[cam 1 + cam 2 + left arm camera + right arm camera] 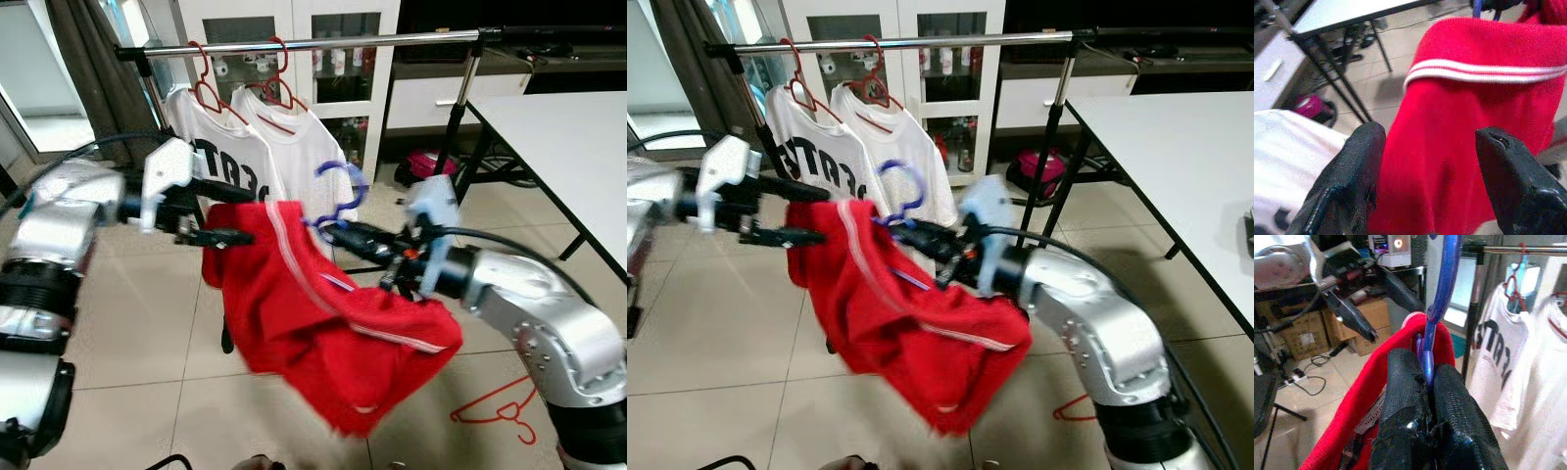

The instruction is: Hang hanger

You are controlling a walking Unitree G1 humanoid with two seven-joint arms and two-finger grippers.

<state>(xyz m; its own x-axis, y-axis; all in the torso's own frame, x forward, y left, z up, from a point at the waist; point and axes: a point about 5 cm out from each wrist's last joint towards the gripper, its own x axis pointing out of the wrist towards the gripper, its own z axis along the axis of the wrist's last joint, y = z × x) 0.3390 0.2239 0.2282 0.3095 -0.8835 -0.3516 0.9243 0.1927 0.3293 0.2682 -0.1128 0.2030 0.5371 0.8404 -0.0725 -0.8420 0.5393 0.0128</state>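
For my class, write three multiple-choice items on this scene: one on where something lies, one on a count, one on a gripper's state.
1. Where does the spare red hanger lie?
A. on the white table
B. on the floor
C. on the rail

2. How many white T-shirts hang on the rail?
A. one
B. two
C. four

3. The right gripper is
A. shut on the blue hanger
B. open
C. holding a shirt sleeve

Key: 1 B, it rests on tiles; 2 B, two hang side by side; 3 A, fingers pinch the hanger's neck.
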